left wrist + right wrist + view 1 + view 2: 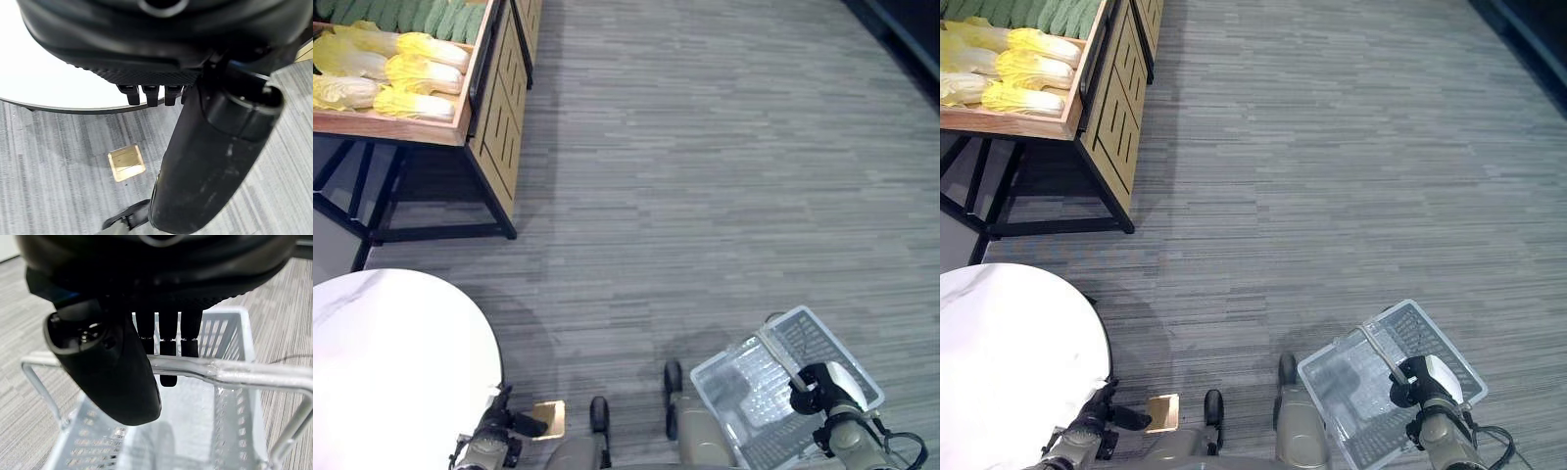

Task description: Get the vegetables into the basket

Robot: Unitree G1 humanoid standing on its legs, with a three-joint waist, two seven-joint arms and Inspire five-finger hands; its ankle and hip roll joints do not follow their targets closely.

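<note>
Right wrist view: right hand (117, 382) grips one basket (234, 333); eye views: cabbages (411, 73) shelved.

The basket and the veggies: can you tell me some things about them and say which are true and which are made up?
1. The right hand is curled round the basket handle. True.
2. The basket is full of vegetables. False: it holds none.
3. The yellow cabbages lie on the wooden stand. True.
4. The left hand carries a cabbage. False: it holds nothing, beside the white round table.
5. The basket rests on the table. False: it hangs from the right hand over the floor.
</note>
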